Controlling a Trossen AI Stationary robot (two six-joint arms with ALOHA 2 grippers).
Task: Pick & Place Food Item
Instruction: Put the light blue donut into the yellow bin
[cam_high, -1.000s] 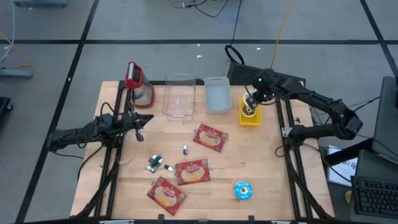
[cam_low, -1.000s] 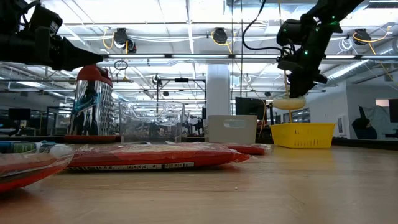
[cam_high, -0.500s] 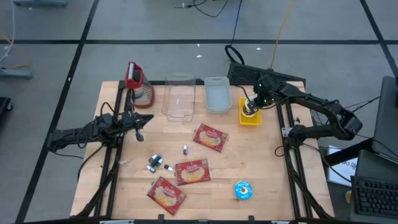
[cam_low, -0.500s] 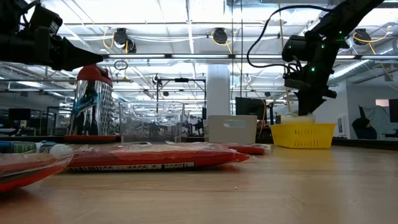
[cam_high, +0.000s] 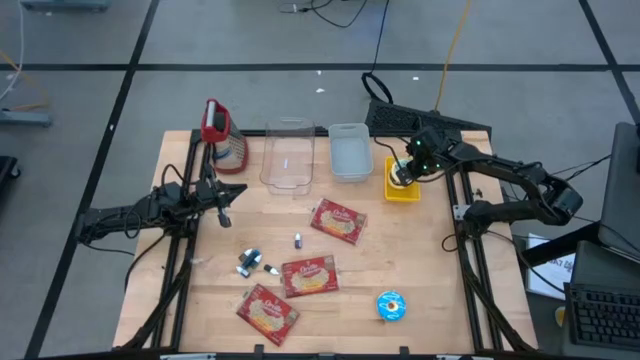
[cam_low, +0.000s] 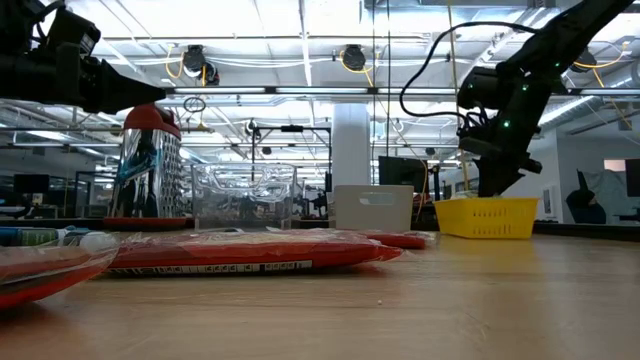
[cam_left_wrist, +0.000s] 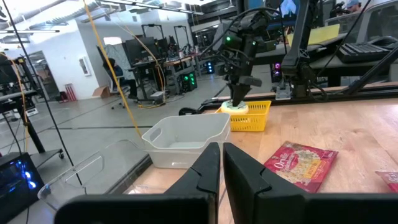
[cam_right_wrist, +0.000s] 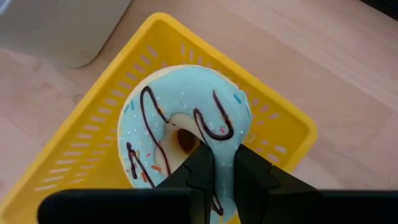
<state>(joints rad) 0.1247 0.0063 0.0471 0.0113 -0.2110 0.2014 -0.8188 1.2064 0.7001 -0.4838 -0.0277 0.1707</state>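
A donut (cam_right_wrist: 163, 102) with light-blue icing and chocolate lines sits in my right gripper (cam_right_wrist: 222, 163), which is shut on it. The gripper slants down into the yellow basket (cam_high: 412, 195) at the table's far right. In the low view the basket's wall (cam_low: 488, 216) hides the donut. In the left wrist view the donut (cam_left_wrist: 238, 106) shows at the rim. My left gripper (cam_left_wrist: 221, 158) is shut on nothing. It points level over the table's left side (cam_high: 238, 191). My right gripper pinches the ring of the donut (cam_right_wrist: 222, 140) between its two fingers, one finger at the hole and one at the outer edge. The fingers slant down from above. The donut lies icing-up inside the basket; whether it rests on the bottom, I cannot tell.
Beside the basket stand a pale bin (cam_high: 349, 152), a clear container (cam_high: 288, 157) and a red-topped grater (cam_high: 217, 130). Three red snack packs (cam_high: 337, 222) (cam_high: 308, 276) (cam_high: 268, 312), a second blue donut (cam_high: 390, 305) and small bits (cam_high: 250, 262) lie on the nearer half of the table.
My right gripper has gone down with the donut into the yellow basket. The donut hung clear above the rim a second ago; now the basket's wall hides it in the low view.
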